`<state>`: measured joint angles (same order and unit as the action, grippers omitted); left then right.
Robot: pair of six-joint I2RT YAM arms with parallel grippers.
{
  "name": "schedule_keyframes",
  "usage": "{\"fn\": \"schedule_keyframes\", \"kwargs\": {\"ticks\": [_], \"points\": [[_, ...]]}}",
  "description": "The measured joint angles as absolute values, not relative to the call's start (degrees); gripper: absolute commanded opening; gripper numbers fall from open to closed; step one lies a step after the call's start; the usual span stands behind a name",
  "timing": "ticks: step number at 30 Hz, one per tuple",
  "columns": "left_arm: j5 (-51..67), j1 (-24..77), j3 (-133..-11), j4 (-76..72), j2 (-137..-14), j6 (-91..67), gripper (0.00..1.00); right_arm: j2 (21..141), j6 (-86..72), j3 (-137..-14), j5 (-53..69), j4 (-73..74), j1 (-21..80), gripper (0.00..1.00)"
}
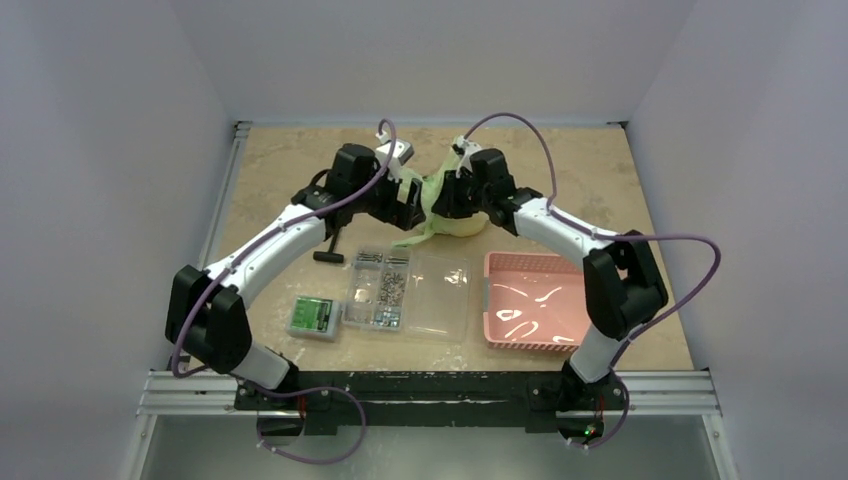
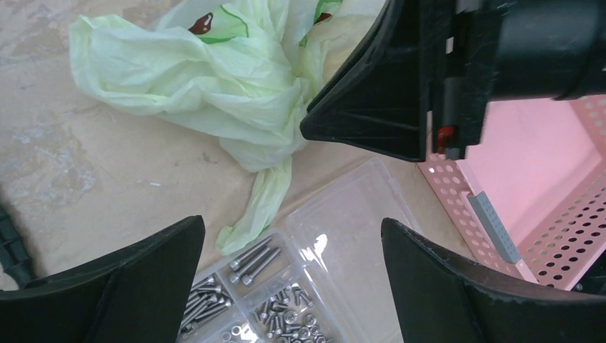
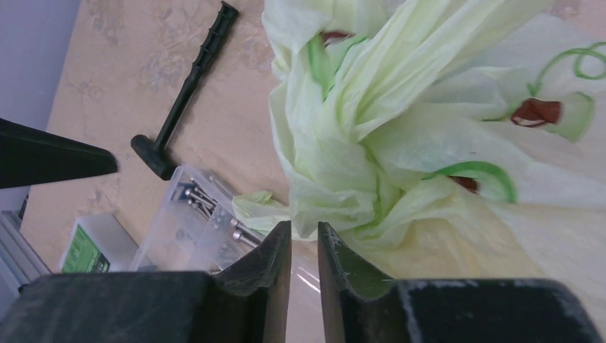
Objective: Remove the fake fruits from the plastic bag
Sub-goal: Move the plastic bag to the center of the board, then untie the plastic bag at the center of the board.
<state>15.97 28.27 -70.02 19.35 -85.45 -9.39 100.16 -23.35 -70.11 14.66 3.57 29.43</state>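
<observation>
The plastic bag (image 1: 465, 224) lies crumpled at the middle of the table's far half. It is pale yellow-green with green and dark red print (image 2: 214, 78) (image 3: 429, 143), and one loop handle trails toward the clear box. The fake fruits are hidden; the bag only bulges. My left gripper (image 1: 408, 207) (image 2: 291, 223) hangs wide open over the clear box just left of the bag, nothing between its fingers. My right gripper (image 1: 447, 198) (image 3: 304, 227) sits at the bag's bunched neck, its jaws a narrow slit apart with nothing in the gap.
A clear compartmented box (image 1: 405, 290) (image 2: 286, 286) of screws lies in front of the bag. A pink perforated basket (image 1: 535, 300) (image 2: 529, 186) stands to its right. A small green-labelled box (image 1: 313, 317) and a black T-handle tool (image 1: 330, 250) (image 3: 189, 86) lie at the left.
</observation>
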Motion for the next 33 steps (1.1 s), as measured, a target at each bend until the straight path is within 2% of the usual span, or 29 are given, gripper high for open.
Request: {"fn": "schedule_keyframes", "kwargs": {"ticks": [4,5,10,16,22,24,26,28,33], "points": [[15.27,29.65,-71.48,20.58,-89.14,-11.79,0.90,94.61,-23.75,-69.21,9.45,6.68,29.06,0.44],[15.09,29.67,-72.79,21.78,-90.63,-12.73,0.88,93.01,-23.94,-68.60,8.29,6.76,28.91,0.45],[14.39,29.65,-84.55,27.79,-100.40,-15.99,0.81,83.94,-25.45,-62.41,3.46,5.89,28.38,0.38],[13.28,29.65,-89.71,31.38,-106.54,-17.45,0.72,83.26,-26.81,-60.71,2.72,5.61,28.34,0.37],[13.69,29.95,-90.43,34.37,-109.82,-18.94,0.75,85.03,-27.20,-60.71,4.34,5.52,28.34,0.37],[13.69,30.55,-90.56,35.42,-110.17,-19.07,0.70,85.95,-27.51,-60.71,5.13,5.45,28.34,0.37],[13.85,31.31,-91.07,36.14,-110.54,-19.35,0.56,87.07,-27.99,-60.66,6.00,5.02,28.38,0.37],[14.37,31.90,-92.03,36.56,-111.24,-19.55,0.47,88.01,-28.45,-60.42,6.63,4.62,28.49,0.37],[15.97,32.27,-93.30,36.99,-112.88,-19.51,0.34,89.12,-29.02,-58.52,6.92,3.84,29.69,0.38]]}}
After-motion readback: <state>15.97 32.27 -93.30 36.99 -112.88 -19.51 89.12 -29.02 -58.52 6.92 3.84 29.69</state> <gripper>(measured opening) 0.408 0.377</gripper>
